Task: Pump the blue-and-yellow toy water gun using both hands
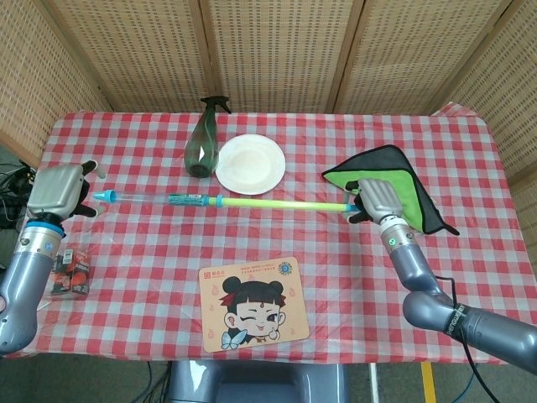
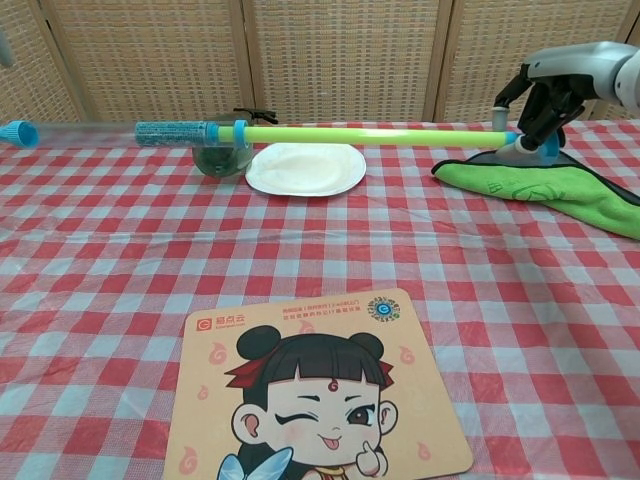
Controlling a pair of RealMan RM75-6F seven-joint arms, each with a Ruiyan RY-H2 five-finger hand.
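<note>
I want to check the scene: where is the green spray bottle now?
In the head view, the green spray bottle lies on its side toward the far left-centre of the table, just left of the white plate and behind the water gun.

The long, thin toy water gun is a clear plastic tube with a blue nozzle cap at one end, a blue speckled section partway along, a blue collar, and a yellow-green plunger rod drawn far out; it lies level, raised off the red-checked cloth in the chest view; the nozzle points toward the table's left edge; the rod's far end sits at the right, beside the green cloth.
</note>
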